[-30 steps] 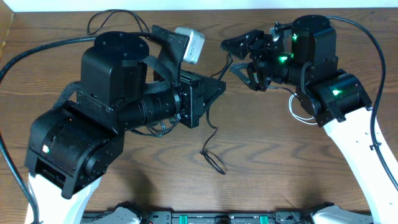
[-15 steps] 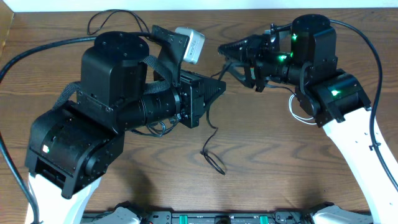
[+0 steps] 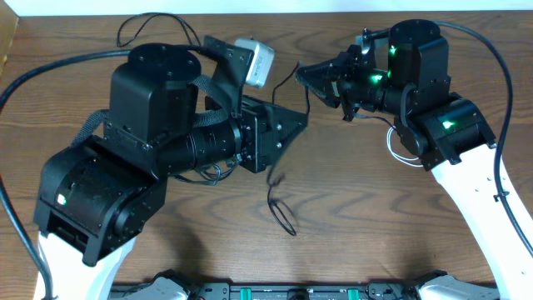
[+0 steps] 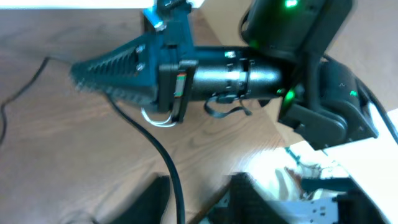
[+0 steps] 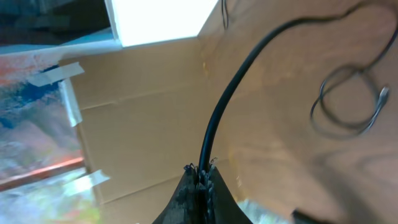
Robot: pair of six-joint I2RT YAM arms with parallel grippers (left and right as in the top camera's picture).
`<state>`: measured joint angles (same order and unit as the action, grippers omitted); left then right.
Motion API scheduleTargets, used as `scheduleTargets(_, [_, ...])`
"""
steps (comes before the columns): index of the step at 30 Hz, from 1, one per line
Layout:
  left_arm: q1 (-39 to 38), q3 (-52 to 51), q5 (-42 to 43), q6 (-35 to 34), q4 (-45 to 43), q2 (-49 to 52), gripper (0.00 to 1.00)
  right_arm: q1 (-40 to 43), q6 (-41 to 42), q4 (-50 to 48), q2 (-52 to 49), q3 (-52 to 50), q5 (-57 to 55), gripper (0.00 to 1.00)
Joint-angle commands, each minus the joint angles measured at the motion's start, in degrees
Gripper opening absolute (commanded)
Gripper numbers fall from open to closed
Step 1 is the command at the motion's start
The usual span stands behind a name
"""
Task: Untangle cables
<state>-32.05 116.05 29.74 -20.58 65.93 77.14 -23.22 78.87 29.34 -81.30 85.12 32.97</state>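
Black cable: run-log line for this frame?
right hand: shut on black cable | left hand: open, cable running through it

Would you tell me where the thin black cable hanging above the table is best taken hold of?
Probably the black cable is best taken on the short stretch just behind its loop, from the side, closing across the cord. That stretch seems to hang in the air above the table with nothing over it; the curled loop could slip out.
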Motion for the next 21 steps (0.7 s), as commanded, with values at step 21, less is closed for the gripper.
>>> scheduleTargets(21, [14.45, 0.07, -22.08, -22.99, 6.01, 3.87, 0.79, -4.63, -43.85, -10.47, 0.09, 0.22, 7.89, 0.01])
